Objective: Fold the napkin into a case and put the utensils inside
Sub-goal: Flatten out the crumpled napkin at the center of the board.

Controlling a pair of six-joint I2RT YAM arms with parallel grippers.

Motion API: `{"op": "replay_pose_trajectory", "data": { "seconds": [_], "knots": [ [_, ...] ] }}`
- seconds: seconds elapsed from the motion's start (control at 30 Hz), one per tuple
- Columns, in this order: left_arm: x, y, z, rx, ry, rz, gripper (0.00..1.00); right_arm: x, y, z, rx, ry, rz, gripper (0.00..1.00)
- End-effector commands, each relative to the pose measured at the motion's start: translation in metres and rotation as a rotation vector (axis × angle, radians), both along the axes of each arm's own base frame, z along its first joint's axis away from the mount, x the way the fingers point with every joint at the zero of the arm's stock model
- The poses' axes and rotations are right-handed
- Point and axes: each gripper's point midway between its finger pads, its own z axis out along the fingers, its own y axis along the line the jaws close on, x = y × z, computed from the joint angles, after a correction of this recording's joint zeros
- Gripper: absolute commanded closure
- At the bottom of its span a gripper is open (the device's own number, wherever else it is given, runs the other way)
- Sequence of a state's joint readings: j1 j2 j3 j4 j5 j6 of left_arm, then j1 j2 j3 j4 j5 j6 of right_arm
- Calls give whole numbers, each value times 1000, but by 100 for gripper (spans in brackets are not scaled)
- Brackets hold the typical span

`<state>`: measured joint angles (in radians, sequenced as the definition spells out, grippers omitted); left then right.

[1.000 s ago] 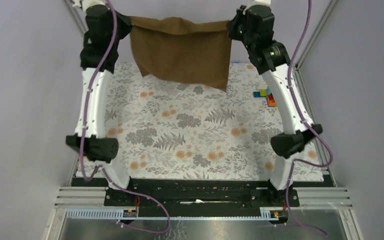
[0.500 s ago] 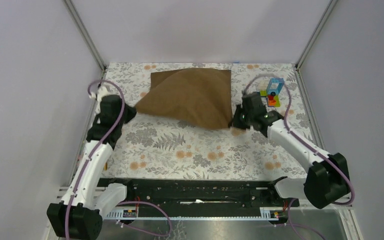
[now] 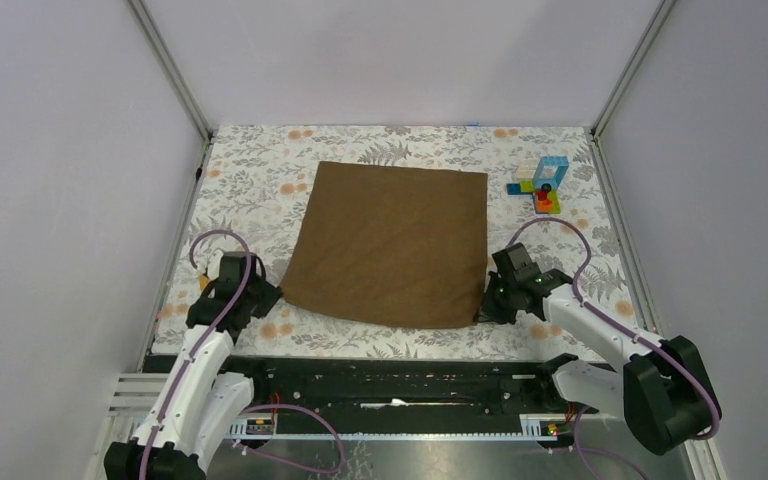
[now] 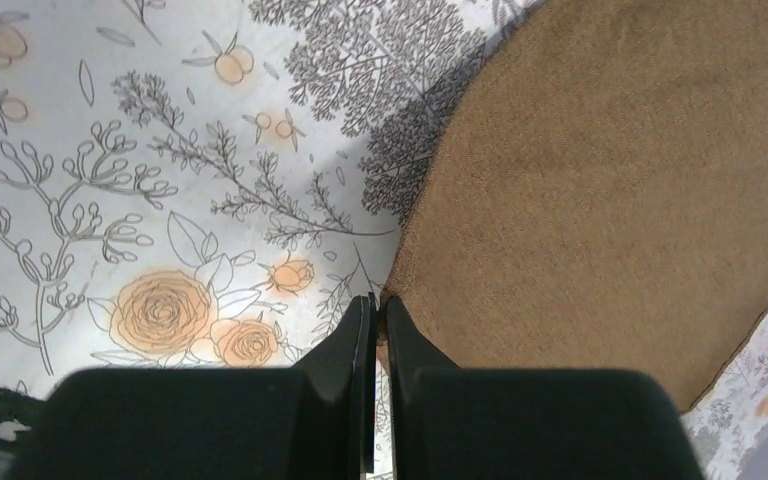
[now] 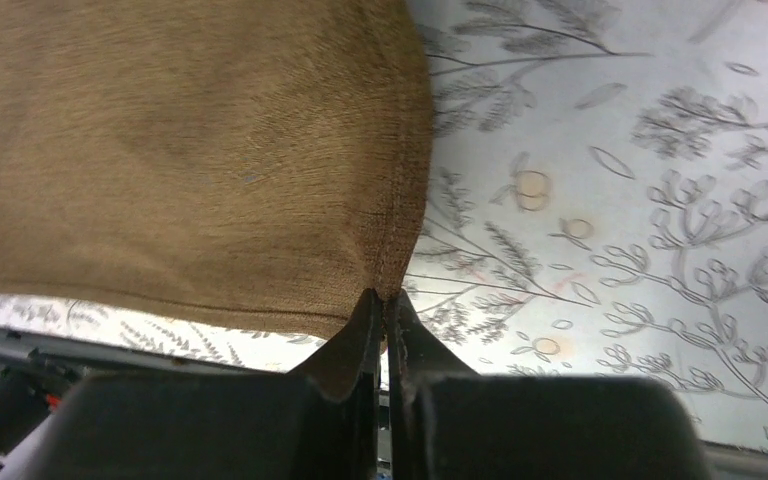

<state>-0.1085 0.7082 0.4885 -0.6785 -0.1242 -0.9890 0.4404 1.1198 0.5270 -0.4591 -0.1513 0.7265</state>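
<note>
Napkin [image 3: 390, 245] spread flat on worktop [image 3: 250, 180]. Left pincer [image 4: 375, 310] clamped on the napkin's near-left corner; right pincer [image 5: 381, 300] clamped on its near-right corner, apparently only by the hem. Toy blocks [image 3: 542, 183] sit beyond the napkin's far-right corner, apart.

Pale lilac walls [image 3: 400, 60] are enclosing the space on three sides, evenly lit. Metal posts [image 3: 170, 68] are rising at the two back corners, upper left and upper right. A grey-and-orange floral cloth [image 3: 260, 170] is lying across the middle, and a black rail [image 3: 360, 380] is crossing the bottom of the frame.
</note>
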Motion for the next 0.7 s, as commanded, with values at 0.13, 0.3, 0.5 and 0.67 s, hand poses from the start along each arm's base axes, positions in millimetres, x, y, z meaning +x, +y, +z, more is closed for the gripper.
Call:
{"op": "replay_pose_trajectory", "data": {
  "seconds": [0.13, 0.3, 0.5, 0.67],
  "knots": [
    [-31, -7, -34, -74, 222, 65, 100, -16, -28, -4, -130, 71, -131, 100],
    [-33, -8, -35, -90, 201, 76, 100, -24, -40, -5, -181, 88, -160, 100],
    [-39, -14, -40, -115, 225, 55, 100, -38, -52, -9, -222, 129, -234, 100],
    [-54, -27, -62, -163, 369, 3, 100, -42, -55, -14, -235, 152, -256, 100]
  ]
}}
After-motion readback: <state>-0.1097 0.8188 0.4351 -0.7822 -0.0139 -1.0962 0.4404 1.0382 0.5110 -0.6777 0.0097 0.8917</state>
